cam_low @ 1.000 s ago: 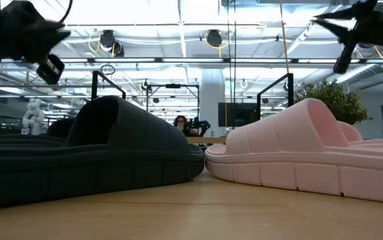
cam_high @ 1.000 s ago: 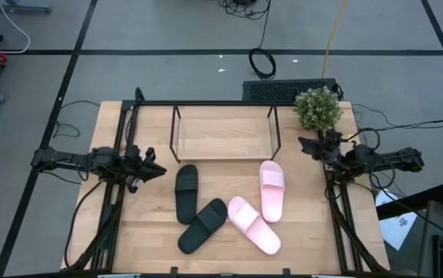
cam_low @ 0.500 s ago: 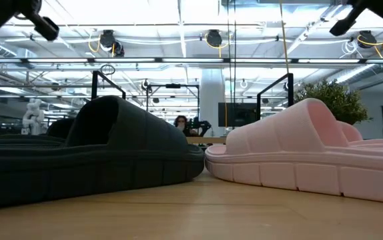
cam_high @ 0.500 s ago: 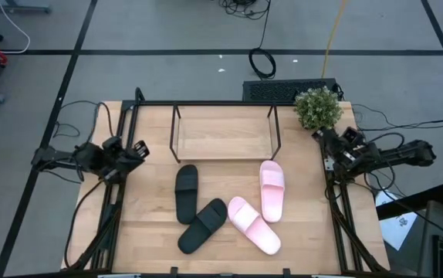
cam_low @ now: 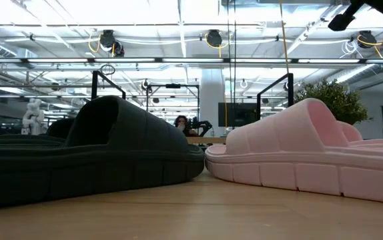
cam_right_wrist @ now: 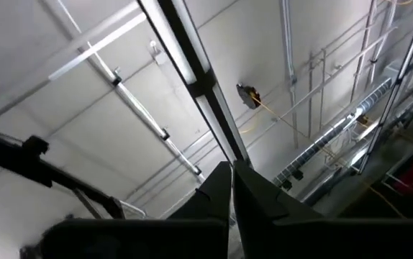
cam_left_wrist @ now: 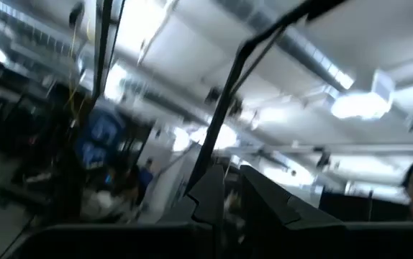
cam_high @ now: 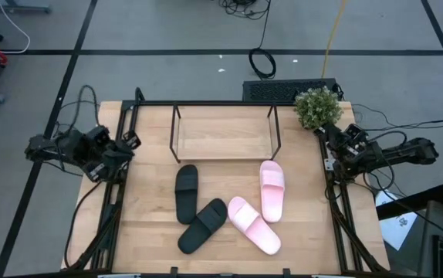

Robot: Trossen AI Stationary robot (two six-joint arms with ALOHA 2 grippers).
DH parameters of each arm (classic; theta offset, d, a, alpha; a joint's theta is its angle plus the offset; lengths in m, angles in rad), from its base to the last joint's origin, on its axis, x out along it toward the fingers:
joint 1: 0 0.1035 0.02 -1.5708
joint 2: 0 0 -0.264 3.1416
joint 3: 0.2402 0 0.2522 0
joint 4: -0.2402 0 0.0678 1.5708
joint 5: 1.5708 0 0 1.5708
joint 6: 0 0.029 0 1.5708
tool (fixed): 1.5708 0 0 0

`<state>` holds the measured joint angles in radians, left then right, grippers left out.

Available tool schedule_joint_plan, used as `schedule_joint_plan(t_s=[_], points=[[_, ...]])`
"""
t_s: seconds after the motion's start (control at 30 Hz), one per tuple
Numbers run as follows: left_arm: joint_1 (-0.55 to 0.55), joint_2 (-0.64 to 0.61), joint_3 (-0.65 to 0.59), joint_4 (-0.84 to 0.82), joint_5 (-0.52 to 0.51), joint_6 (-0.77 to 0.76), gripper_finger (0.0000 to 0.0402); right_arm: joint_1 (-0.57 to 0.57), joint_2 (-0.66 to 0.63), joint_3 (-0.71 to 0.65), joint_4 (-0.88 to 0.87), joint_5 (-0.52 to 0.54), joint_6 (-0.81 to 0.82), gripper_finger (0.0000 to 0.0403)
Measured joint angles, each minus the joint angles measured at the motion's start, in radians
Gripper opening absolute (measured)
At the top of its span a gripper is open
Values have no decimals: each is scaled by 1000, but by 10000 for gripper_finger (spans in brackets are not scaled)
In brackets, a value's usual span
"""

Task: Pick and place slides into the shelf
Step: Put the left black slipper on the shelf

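All four slides lie on the table in front of the shelf (cam_high: 225,133), none of them yet inside it. One black slide (cam_high: 186,193) lies straight, nearest the shelf's left half; the second black slide (cam_high: 203,225) lies slanted below it, its toe touching or nearly touching a pink slide (cam_high: 253,225) that is slanted too. The other pink slide (cam_high: 272,189) lies straight, just beside the shelf's right post.

Your left gripper (cam_high: 126,144) sits folded at the table's left edge, wrist camera aimed at the ceiling; its fingers (cam_left_wrist: 217,194) stand a narrow gap apart and hold nothing. Your right gripper (cam_high: 333,137) is tucked at the right edge beside the plant (cam_high: 318,107), its fingers (cam_right_wrist: 219,188) pressed together, empty.

The step in hand looks like the first reach. Open the jaws wide before you descend. Start with the two straight slides, each nearest its own arm but close to the slanted one of its colour. Take a slide across its strap or by a side wall, lift it clear of the shelf's lower rod, and set it flat on the wood base. Leave the touching pair until there is room to part them.
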<state>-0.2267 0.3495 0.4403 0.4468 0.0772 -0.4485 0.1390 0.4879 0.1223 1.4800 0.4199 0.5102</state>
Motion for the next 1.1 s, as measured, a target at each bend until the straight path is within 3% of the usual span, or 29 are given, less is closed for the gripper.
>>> schedule_joint_plan(t_s=[0.13,0.33,0.43,0.57,0.73,0.97,1.1], points=[[-22,210,200,-203,0,10,51,0,0,1,28,-54,20,9],[-51,515,473,-581,0,-25,51,0,34,147,-38,-403,-50,9],[-57,632,580,-800,0,-58,51,0,83,285,-168,-570,-142,8],[-57,739,647,-1067,-51,-129,51,0,180,490,-512,-713,-253,9],[-55,822,650,-1176,-85,-224,51,0,331,698,-863,-711,-377,9],[-59,895,650,-1184,-44,-242,51,0,442,792,-872,-712,-468,9],[-107,920,650,-1187,-207,-241,51,0,447,792,-889,-705,-497,9]])
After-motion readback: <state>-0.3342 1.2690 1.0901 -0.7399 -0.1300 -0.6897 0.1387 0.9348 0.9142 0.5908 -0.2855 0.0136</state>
